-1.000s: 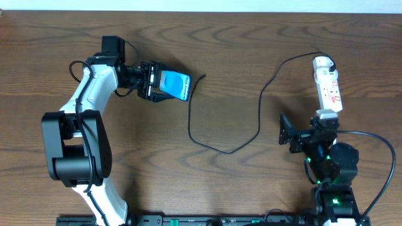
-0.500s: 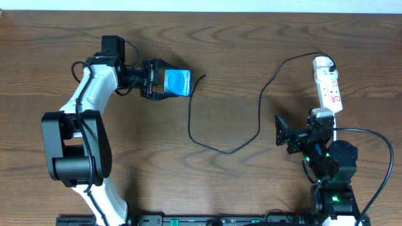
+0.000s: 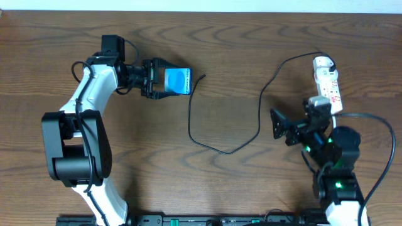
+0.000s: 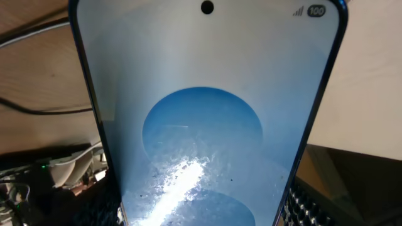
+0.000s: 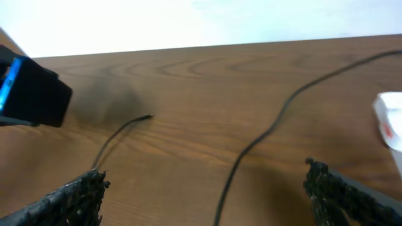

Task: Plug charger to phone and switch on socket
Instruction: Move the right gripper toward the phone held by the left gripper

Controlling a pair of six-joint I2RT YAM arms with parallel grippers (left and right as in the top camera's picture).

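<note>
A wooden table (image 3: pixel 251 37) is seen from above, with a robot arm at each side. The left gripper (image 3: pixel 164 80) pinches the phone (image 3: pixel 178 80) by its long edges, one finger on each side. The phone's blue screen faces up and shows darker circles. In the left wrist view the screen fills the middle of the frame.

The charger (image 3: pixel 229 149) is a thin black cable lying on the table. It runs from the socket (image 3: pixel 328 80) at the far right and loops down toward the near edge. From there it rises to a free plug end (image 3: pixel 202 77) just beside the phone's outer end, not touching it.

The socket is a white strip with red markings, lying flat near the right arm. The right gripper (image 5: pixel 204 174) is near the socket's near end. Its fingers (image 5: pixel 81 198) are spread wide and hold nothing. It points across the table toward the plug end and the phone.
</note>
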